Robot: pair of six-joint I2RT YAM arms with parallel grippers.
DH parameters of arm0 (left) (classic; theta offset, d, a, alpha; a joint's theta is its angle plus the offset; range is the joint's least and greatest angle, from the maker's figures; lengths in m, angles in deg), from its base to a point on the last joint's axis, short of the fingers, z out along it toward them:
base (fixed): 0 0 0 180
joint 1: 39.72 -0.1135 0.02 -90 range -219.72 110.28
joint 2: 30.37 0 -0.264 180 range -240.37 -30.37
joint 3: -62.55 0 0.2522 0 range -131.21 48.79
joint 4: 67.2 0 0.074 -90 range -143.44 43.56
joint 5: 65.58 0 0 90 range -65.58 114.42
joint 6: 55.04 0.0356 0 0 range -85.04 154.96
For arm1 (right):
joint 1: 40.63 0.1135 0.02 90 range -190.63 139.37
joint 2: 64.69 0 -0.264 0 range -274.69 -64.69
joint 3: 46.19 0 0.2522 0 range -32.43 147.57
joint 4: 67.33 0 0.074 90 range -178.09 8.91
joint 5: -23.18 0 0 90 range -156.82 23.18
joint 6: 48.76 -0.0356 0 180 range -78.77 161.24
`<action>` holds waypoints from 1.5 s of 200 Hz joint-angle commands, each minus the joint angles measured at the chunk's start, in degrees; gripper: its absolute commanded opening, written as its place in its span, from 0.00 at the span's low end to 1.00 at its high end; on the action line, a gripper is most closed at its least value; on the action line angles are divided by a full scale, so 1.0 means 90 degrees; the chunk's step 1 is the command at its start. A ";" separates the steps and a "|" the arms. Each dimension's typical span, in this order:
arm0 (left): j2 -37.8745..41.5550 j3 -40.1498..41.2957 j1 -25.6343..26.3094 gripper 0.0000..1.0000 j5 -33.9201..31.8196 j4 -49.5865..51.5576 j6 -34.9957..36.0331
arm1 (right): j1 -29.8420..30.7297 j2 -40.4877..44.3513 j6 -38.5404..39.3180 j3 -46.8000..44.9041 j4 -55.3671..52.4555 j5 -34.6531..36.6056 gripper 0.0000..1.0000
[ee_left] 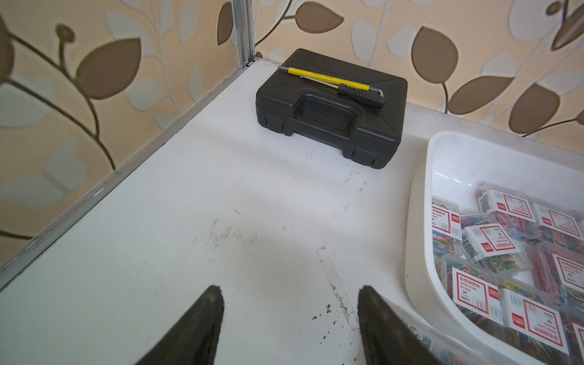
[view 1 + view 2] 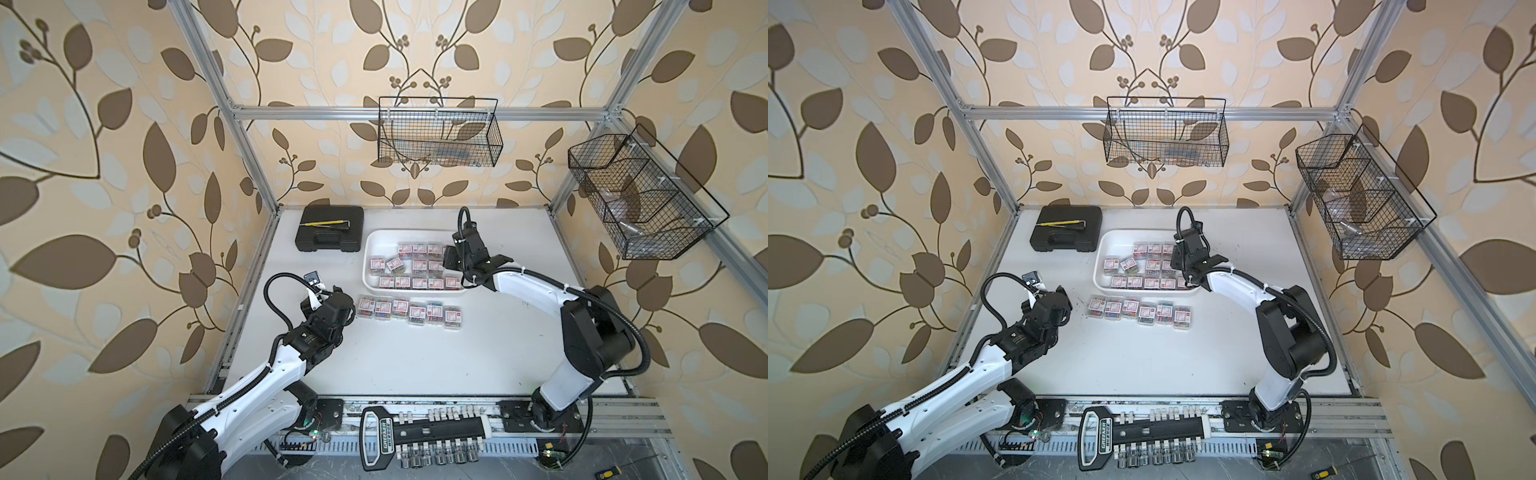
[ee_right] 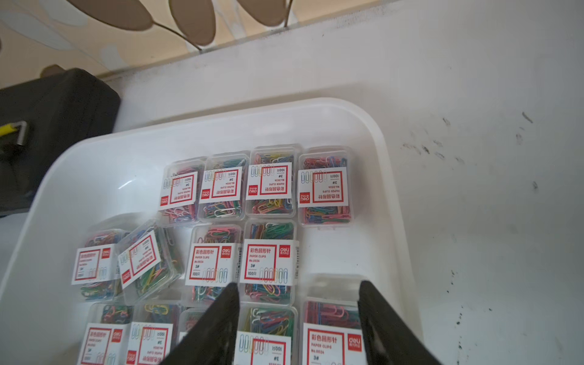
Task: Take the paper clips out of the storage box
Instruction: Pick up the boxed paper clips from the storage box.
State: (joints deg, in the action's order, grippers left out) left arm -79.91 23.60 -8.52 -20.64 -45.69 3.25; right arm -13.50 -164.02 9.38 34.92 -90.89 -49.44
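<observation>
The white storage box [image 2: 374,241] [image 3: 379,132] sits at the back middle of the table. It holds several clear boxes of paper clips [image 2: 419,266] [image 3: 271,180] [image 1: 493,246], one of them tilted. A row of several more boxes [image 2: 409,309] [image 2: 1140,309] lies on the table in front of it. My right gripper [image 3: 298,284] [image 2: 451,262] hangs open over the boxes at the tray's right side, with two boxes under the gap. My left gripper [image 1: 289,289] [image 2: 351,311] is open and empty over bare table at the row's left end.
A black hard case [image 2: 330,235] [image 1: 331,110] with a yellow-handled tool [image 1: 328,80] on it lies left of the tray at the back. Wire baskets hang on the back wall [image 2: 438,133] and the right wall [image 2: 636,195]. A socket rail [image 2: 424,432] lies along the front edge.
</observation>
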 commanded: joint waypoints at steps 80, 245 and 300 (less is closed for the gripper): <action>0.0103 0.0061 0.0065 0.70 -0.0169 -0.0138 -0.0026 | -0.0328 -0.1875 0.0667 0.1959 -0.1141 0.0445 0.59; 0.0079 0.0055 0.0071 0.70 -0.0171 -0.0129 -0.0051 | -0.0632 -0.2950 0.0448 0.2604 -0.1558 0.0469 0.63; 0.0108 0.0065 0.0069 0.70 -0.0169 -0.0129 -0.0034 | -0.0535 -0.2502 0.0353 0.2293 -0.1632 0.0920 0.54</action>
State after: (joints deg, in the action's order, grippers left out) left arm -79.91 23.71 -8.49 -20.66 -46.00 3.23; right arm -17.96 -187.93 13.09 57.55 -100.86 -44.78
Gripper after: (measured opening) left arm 0.698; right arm 0.521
